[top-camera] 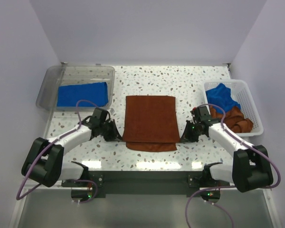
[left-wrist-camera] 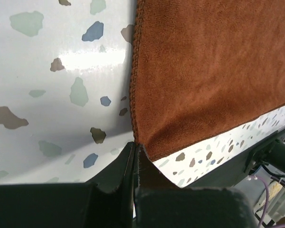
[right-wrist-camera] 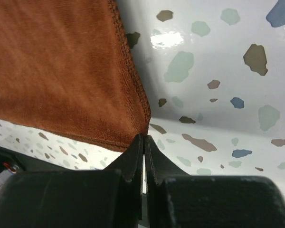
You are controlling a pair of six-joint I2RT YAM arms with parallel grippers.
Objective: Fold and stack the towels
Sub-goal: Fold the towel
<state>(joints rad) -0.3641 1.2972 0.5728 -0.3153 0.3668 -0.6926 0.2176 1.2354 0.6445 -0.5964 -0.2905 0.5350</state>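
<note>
The left arm (top-camera: pixel 61 140) and right arm (top-camera: pixel 225 137) have white link shells between bulky black joint housings. A lilac cable (top-camera: pixel 31 157) loops along each. The left tool (left-wrist-camera: pixel 134 148) and right tool (right-wrist-camera: pixel 143 138) are matte black, with flat tapering fingers (right-wrist-camera: pixel 128 166). Small lights glow at the black bases (top-camera: pixel 83 184).

A towel (top-camera: pixel 150 121) lies between tray (top-camera: pixel 80 75), left, and basket (top-camera: pixel 250 97), right.

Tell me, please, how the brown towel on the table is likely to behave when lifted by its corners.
Probably floppy: the brown towel puckers where the jaws pinch its near corners, so the middle should sag between them. Likely light, being thin cloth lying flat. Its looped pile may drag rather than slide on the glossy table.
</note>
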